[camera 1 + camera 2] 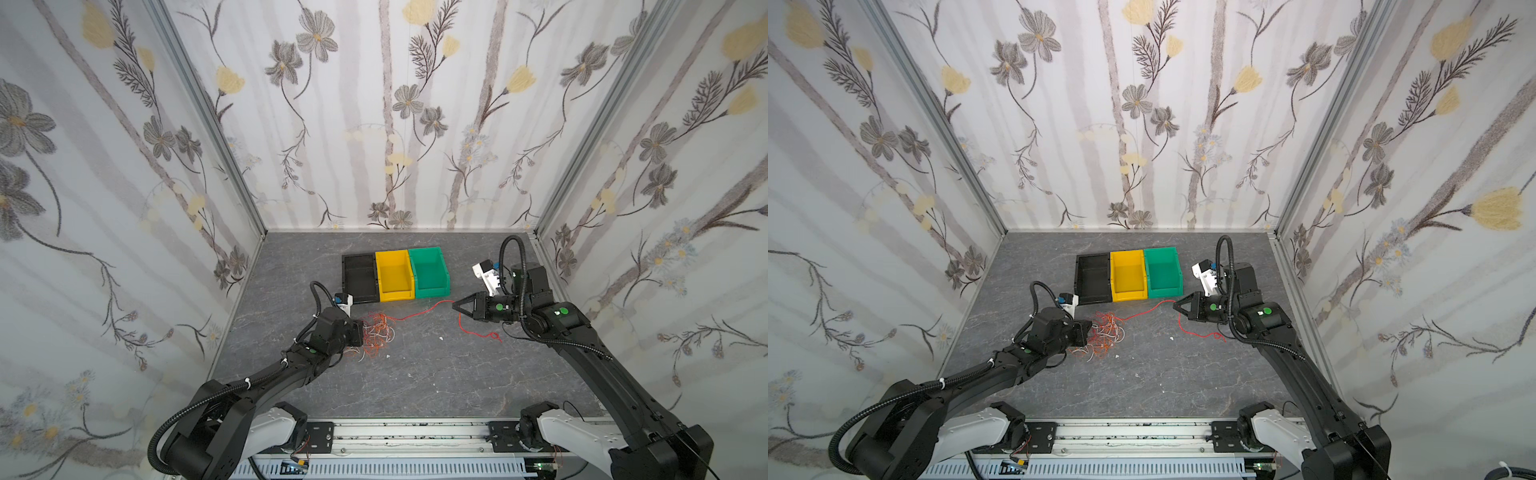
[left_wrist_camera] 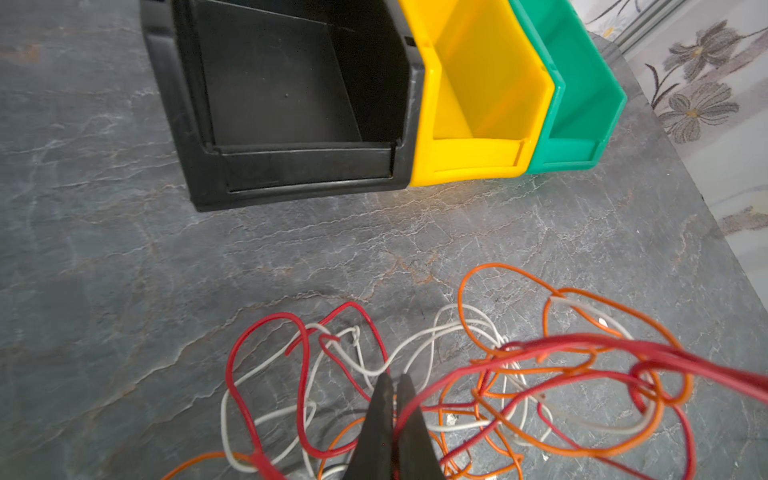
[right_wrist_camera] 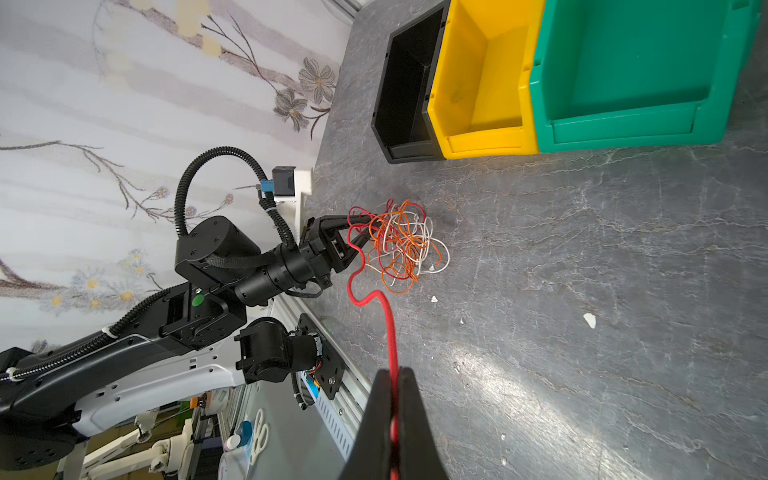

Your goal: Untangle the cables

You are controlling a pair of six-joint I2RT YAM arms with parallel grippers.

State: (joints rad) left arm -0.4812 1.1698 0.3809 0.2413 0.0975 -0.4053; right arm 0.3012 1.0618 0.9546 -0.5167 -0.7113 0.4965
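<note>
With our right hand (image 3: 392, 372) clamped on the red cable (image 1: 419, 312) trailing from the cables (image 1: 376, 334) heaped on the worktop (image 1: 415, 374), and our left hand (image 2: 392, 381) closed inside that heap, a hard pull could cinch knots or drag everything.

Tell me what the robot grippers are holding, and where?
The right gripper pinches the red cable partway along, its tail drooping free. The left gripper is shut in the tangle; any hold there cannot be told.

Grey tbl (image 1: 415, 374): cables (image 1: 376, 332), 3 bins (image 1: 397, 296)
</note>
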